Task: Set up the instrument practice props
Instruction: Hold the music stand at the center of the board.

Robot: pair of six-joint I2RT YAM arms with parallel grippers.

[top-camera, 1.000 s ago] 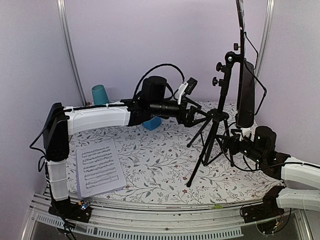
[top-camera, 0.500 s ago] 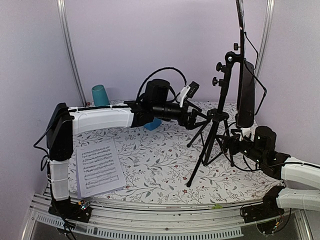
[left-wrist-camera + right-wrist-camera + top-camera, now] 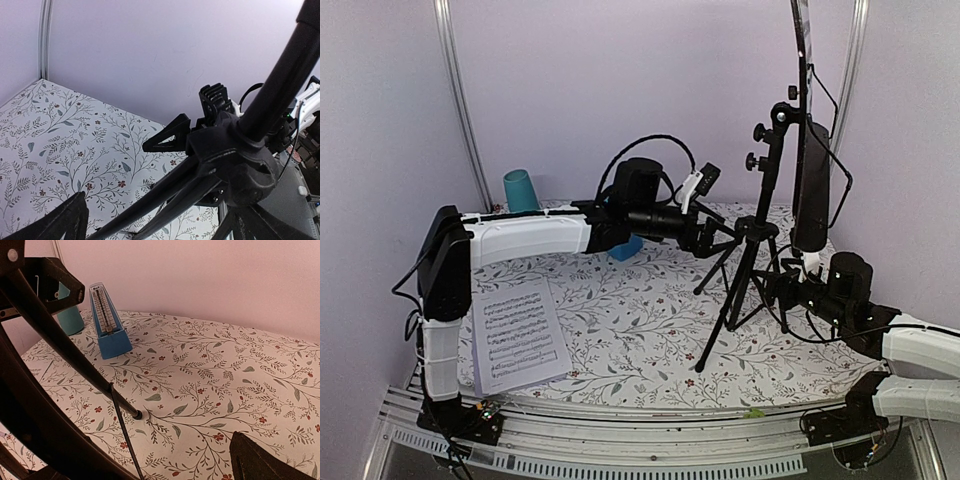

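Lilac walls [image 3: 620,80] close in a floral-cloth table [image 3: 620,330]. The black tripod music stand [image 3: 750,270] stands right of centre. The left end effector [image 3: 718,237] has crept right to its leg hub, fingers wide and empty, so a grasp looks near. The right end effector [image 3: 782,287] gapes empty beside a leg

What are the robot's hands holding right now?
Nothing. The left hand and right hand are both open, each straddling the legs of the music stand without clamping them.
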